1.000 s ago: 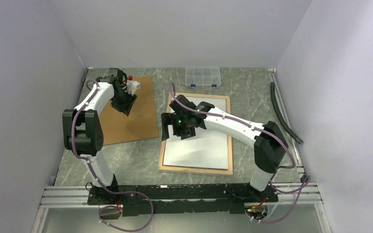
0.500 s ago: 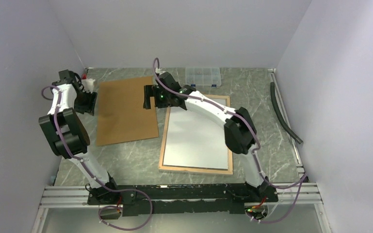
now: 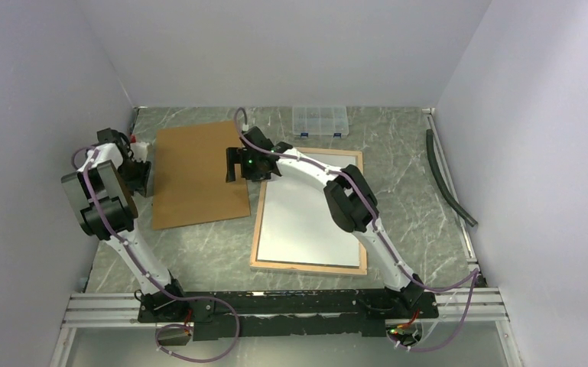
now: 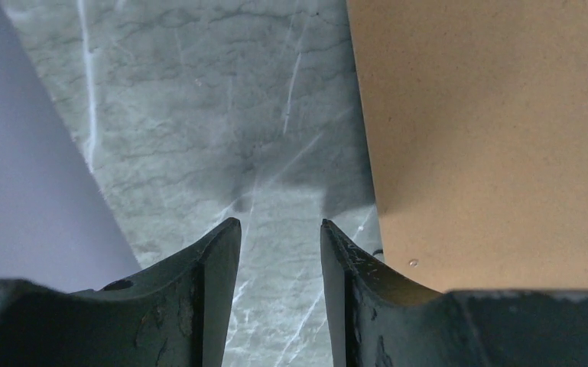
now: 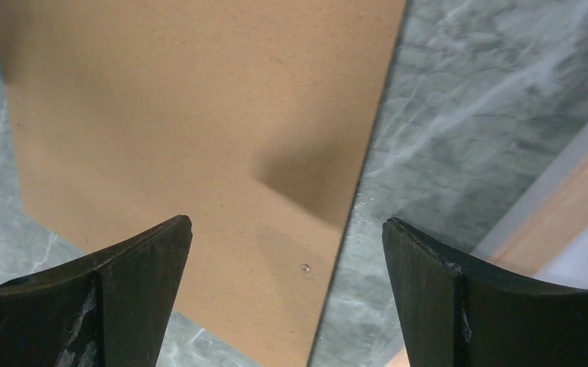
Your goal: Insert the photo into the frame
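Observation:
The frame (image 3: 362, 214) lies flat at table centre, light wood border up, with a plain white surface (image 3: 310, 214) filling its inside. No printed photo shows in any view. The brown backing board (image 3: 199, 176) lies to its left. My left gripper (image 3: 141, 182) is open and empty over bare table just off the board's left edge (image 4: 279, 223); the board (image 4: 489, 130) is beside its right finger. My right gripper (image 3: 232, 170) is wide open and empty, straddling the board's right edge (image 5: 287, 222). The board (image 5: 183, 130) and the frame's wood corner (image 5: 573, 206) show there.
A small clear compartment box (image 3: 319, 120) stands at the back. A black hose (image 3: 447, 180) lies along the right wall. Walls close in on the left, back and right. The aluminium rail (image 3: 275, 304) with the arm bases runs along the front.
My right gripper left the frame and swung left to the board's right edge. My left gripper moved off the board's top to its left edge. Board and frame have not moved.

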Available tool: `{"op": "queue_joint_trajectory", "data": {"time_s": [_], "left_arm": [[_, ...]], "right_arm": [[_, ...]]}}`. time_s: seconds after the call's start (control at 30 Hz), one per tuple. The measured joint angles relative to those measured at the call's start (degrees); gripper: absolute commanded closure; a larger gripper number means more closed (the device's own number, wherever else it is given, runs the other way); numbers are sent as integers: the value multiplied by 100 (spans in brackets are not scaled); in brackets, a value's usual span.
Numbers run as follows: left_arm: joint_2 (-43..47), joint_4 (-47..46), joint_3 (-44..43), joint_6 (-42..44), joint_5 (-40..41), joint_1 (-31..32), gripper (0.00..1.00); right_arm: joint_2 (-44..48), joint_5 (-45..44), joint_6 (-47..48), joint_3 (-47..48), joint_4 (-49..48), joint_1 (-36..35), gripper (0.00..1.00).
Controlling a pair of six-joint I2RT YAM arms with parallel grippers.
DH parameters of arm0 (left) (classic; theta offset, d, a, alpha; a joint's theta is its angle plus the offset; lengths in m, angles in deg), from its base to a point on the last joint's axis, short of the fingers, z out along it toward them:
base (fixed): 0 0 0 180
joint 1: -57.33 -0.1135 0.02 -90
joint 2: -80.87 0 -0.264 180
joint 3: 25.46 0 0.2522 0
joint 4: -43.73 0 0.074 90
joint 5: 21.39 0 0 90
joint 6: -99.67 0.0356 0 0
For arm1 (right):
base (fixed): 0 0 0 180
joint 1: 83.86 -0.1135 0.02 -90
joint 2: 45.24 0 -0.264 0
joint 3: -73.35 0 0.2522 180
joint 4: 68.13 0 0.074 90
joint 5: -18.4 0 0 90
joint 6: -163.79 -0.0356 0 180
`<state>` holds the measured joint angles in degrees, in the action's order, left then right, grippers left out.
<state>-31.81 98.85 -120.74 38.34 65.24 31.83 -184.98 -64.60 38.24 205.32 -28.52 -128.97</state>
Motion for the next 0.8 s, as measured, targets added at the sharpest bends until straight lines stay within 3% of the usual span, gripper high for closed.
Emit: {"op": "queue_joint_trajectory", "data": {"time_s": [0.3, 0.5, 0.8], "left_arm": [[-192, -94, 2, -155, -184, 90, 52], [-227, -90, -9, -190, -140, 264, 58], [-330, 68, -144, -240, -240, 278, 60]], "right_arm": [[-186, 387, -420, 85, -398, -28, 0], [-234, 680, -839, 79, -601, 79, 0], [-39, 1311, -1705, -660, -1655, 352, 2]]}}
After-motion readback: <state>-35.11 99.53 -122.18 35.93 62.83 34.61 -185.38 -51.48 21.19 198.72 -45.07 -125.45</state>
